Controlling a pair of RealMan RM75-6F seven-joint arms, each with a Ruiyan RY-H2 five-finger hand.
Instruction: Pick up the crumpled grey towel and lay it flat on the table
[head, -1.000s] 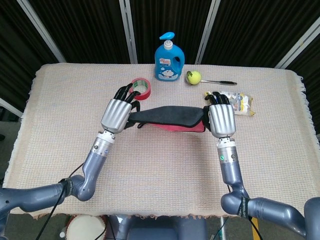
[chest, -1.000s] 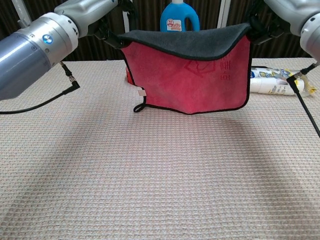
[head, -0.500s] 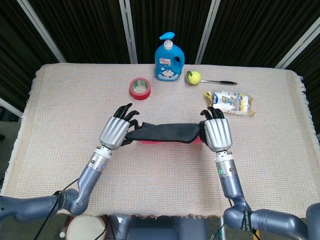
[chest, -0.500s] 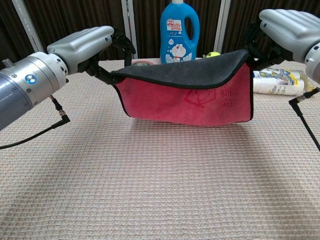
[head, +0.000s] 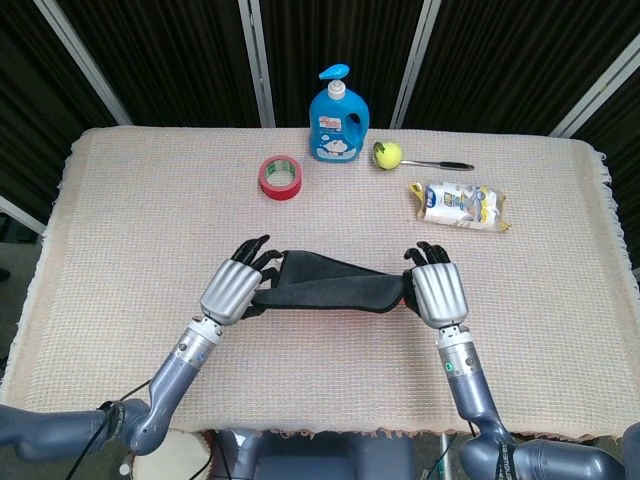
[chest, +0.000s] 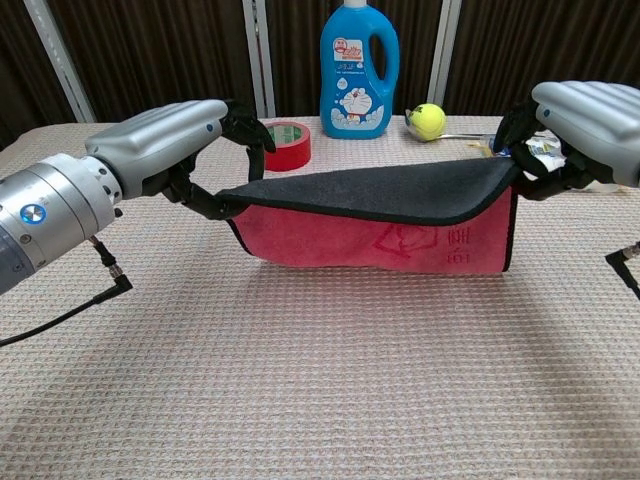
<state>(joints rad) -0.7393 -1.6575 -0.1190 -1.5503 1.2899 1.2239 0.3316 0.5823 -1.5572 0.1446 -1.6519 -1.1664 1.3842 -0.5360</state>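
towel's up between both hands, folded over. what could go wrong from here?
1. The towel hangs doubled, grey over red; lowered like this it probably lands folded, not flat.
2. The left hand and right hand hold only its top corners; a slip drops one side.
3. Its lower edge looks close to the table and may bunch.

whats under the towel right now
In the chest view, the towel, held by the left hand and right hand, hangs over bare table cloth and its shadow. The strip behind its red side is hidden.
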